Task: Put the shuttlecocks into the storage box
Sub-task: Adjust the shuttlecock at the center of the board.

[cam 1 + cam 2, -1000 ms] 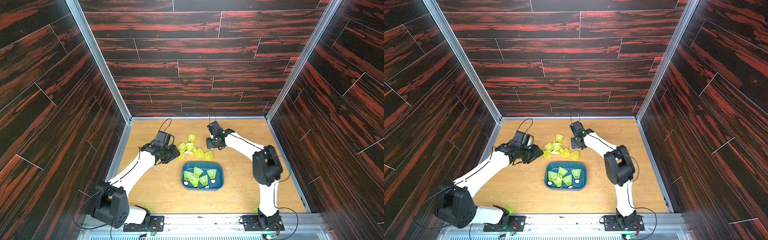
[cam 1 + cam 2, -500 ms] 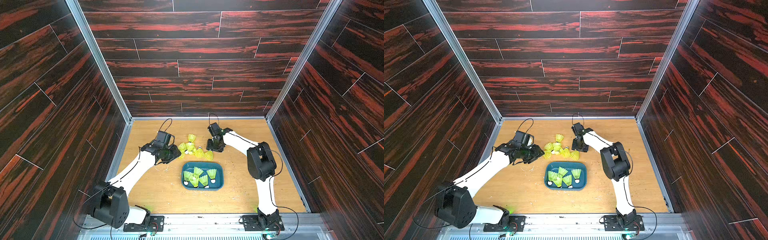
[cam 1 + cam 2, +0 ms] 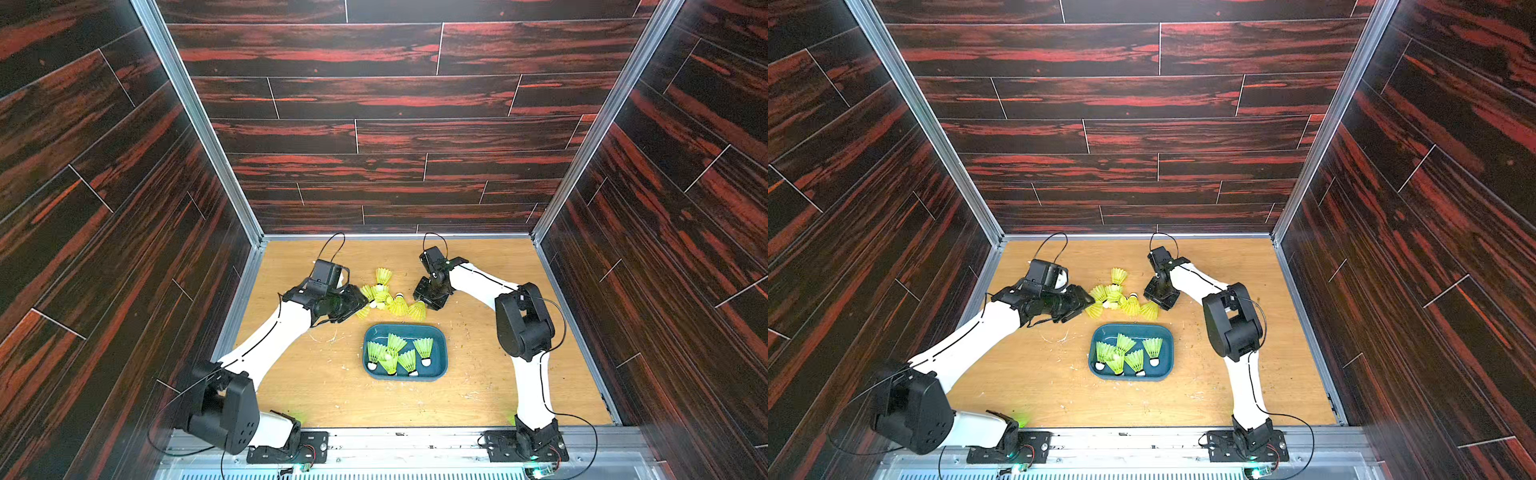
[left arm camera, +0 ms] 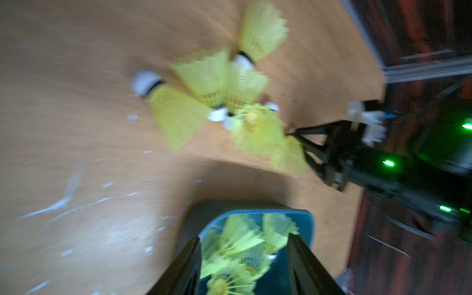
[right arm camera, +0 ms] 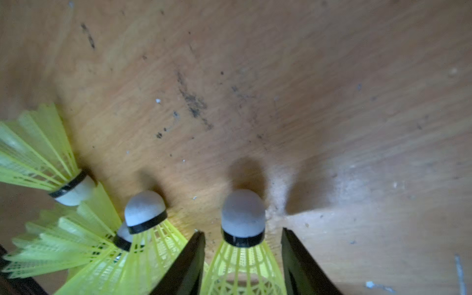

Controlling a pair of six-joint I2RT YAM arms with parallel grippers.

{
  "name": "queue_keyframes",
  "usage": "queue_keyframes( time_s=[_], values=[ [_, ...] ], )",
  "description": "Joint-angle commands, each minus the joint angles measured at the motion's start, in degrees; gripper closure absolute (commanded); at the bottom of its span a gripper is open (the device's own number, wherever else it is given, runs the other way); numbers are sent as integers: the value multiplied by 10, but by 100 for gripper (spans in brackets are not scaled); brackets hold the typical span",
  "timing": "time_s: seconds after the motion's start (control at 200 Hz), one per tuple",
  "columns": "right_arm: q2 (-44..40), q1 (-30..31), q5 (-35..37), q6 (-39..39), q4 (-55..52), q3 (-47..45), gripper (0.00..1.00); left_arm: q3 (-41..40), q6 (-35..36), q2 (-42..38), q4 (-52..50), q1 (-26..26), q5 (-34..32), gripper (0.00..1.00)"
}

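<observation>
Partly blurred: left wrist view smears loose shuttlecocks and storage box.
Left gripper: fingers apart, empty; storage box beyond its tips, loose shuttlecocks beside.
Right gripper: fingers flank one shuttlecock; pinching or not, unclear.
Both top views: five shuttlecocks in the box, missed by right wrist.

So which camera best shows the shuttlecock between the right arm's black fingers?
The right wrist view: the shuttlecock sits close up, its white tip and dark band sharp. Both top views show it only as a tiny yellow cone; the left wrist view shows it blurred.
</observation>
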Motion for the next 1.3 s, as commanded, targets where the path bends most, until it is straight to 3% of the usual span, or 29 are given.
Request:
queue_keyframes(
  time_s=[0.0,0.175,0.466,0.656,0.942,1.187,1.298],
  values=[
    [26,-2,-7,24,1,-13,52,11,-10,29,54,-7,73,42],
    [21,-2,-6,28,13,-31,57,31,-82,97,171,-17,136,42],
    [20,-7,40,-28,-3,-21,70,123,-90,208,179,-46,151,42],
    [14,-48,98,-172,-19,-16,75,143,-100,233,189,-56,153,43],
    [-41,-57,207,-477,-7,-18,79,163,-100,254,190,-66,159,43],
    [-63,-17,215,-539,3,-67,75,176,-100,264,190,-69,159,43],
    [-60,-11,224,-536,3,-76,67,176,-101,264,189,-69,160,43]
  ],
)
